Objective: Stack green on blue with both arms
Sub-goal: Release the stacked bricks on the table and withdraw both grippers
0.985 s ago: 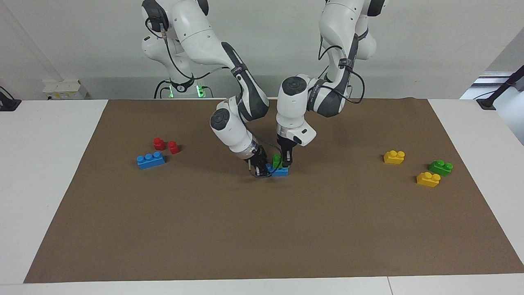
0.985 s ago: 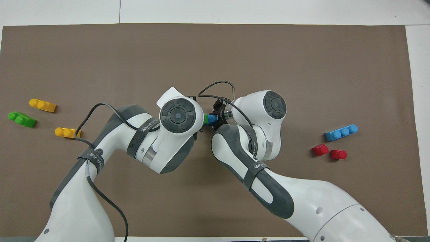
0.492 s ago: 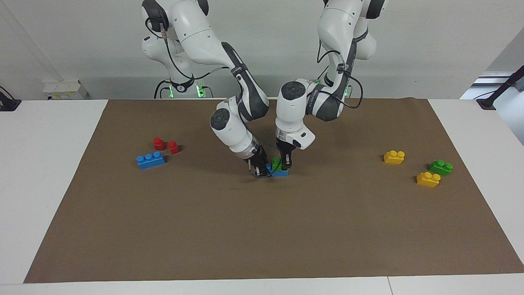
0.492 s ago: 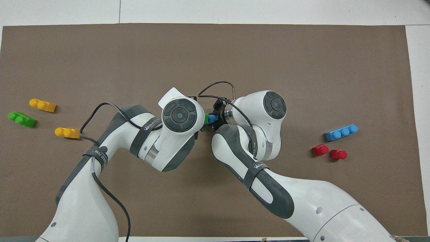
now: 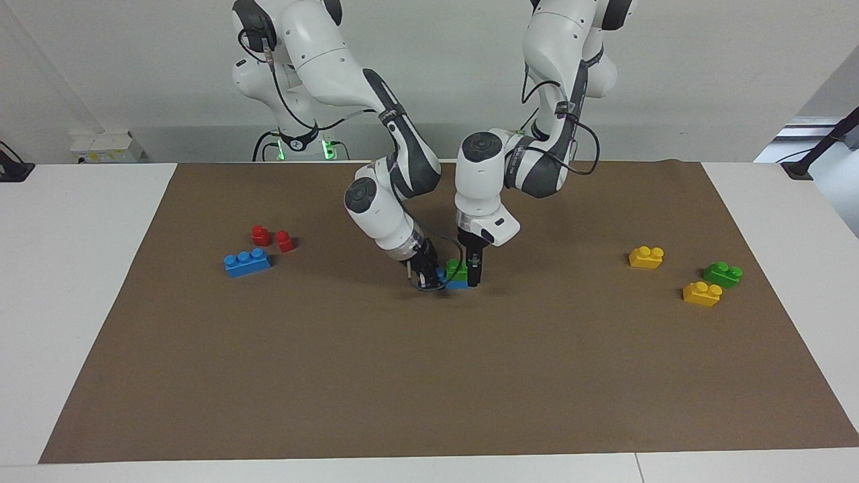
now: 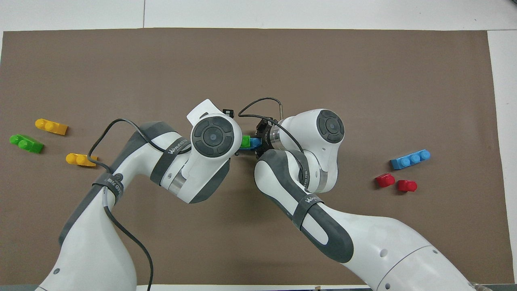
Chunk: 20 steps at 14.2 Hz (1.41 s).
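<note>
Green (image 5: 458, 269) sits on blue (image 5: 456, 284) — light, rigid, slick plastic, best pinched across flat sides. Right gripper (image 5: 427, 276) clamps blue; left gripper (image 5: 473, 275) released.

Both views are evenly and brightly lit from above, with no harsh glare. The brown mat (image 5: 429, 376) reads flat and matte; soft, faint shadows sit just under the arms at the centre of the frame. The white wall at the top of the facing view is slightly greyed. Focus is sharp across both frames, edges stay straight, and no motion blur shows.
</note>
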Each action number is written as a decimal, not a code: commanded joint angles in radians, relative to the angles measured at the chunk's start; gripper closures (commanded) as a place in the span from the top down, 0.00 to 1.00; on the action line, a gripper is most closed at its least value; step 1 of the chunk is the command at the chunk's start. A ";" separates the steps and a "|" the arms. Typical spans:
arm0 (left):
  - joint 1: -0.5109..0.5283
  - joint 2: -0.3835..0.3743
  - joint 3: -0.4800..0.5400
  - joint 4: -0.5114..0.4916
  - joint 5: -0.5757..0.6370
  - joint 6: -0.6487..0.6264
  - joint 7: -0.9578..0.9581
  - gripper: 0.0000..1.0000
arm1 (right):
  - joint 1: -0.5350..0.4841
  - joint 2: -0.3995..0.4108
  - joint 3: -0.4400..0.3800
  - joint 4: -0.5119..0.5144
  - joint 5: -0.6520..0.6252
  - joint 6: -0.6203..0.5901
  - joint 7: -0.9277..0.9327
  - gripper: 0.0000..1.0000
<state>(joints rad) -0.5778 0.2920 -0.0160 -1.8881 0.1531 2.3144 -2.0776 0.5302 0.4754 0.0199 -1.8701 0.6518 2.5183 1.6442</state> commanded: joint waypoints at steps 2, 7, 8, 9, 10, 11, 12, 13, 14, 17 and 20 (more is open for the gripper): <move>0.160 -0.112 -0.002 0.000 0.013 -0.076 0.253 1.00 | -0.015 0.000 -0.003 -0.009 0.022 0.008 -0.017 1.00; 0.340 -0.152 -0.002 0.012 0.006 -0.104 0.681 1.00 | -0.168 -0.072 -0.011 0.058 0.002 -0.199 -0.072 1.00; 0.360 -0.155 -0.001 0.015 0.006 -0.108 0.770 1.00 | -0.194 -0.096 -0.012 0.057 -0.003 -0.226 -0.117 1.00; 0.387 -0.160 -0.001 0.018 0.006 -0.116 0.859 1.00 | -0.228 -0.121 -0.012 0.057 -0.026 -0.269 -0.167 1.00; 0.409 -0.162 -0.002 0.020 0.006 -0.116 0.960 1.00 | -0.268 -0.150 -0.012 0.058 -0.065 -0.323 -0.219 1.00; 0.430 -0.163 -0.002 0.021 0.005 -0.119 1.070 1.00 | -0.309 -0.184 -0.012 0.060 -0.114 -0.376 -0.289 1.00; 0.455 -0.165 -0.004 0.029 -0.001 -0.128 1.173 1.00 | -0.346 -0.219 -0.012 0.060 -0.162 -0.439 -0.387 1.00; 0.470 -0.165 -0.004 0.043 -0.021 -0.139 1.273 1.00 | -0.377 -0.256 -0.012 0.063 -0.206 -0.508 -0.494 1.00; 0.486 -0.165 -0.002 0.061 -0.052 -0.157 1.382 1.00 | -0.410 -0.291 -0.012 0.066 -0.254 -0.577 -0.594 1.00; 0.529 -0.155 0.001 0.150 -0.125 -0.263 1.707 1.00 | -0.487 -0.389 -0.014 0.091 -0.377 -0.751 -0.913 1.00; 0.544 -0.155 0.002 0.224 -0.144 -0.378 1.943 1.00 | -0.532 -0.477 -0.014 0.091 -0.518 -0.854 -1.281 1.00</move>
<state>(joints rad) -0.0467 0.1386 -0.0063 -1.7172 0.0283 2.0174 -0.2765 0.0227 0.0538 -0.0064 -1.7660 0.2070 1.7116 0.5644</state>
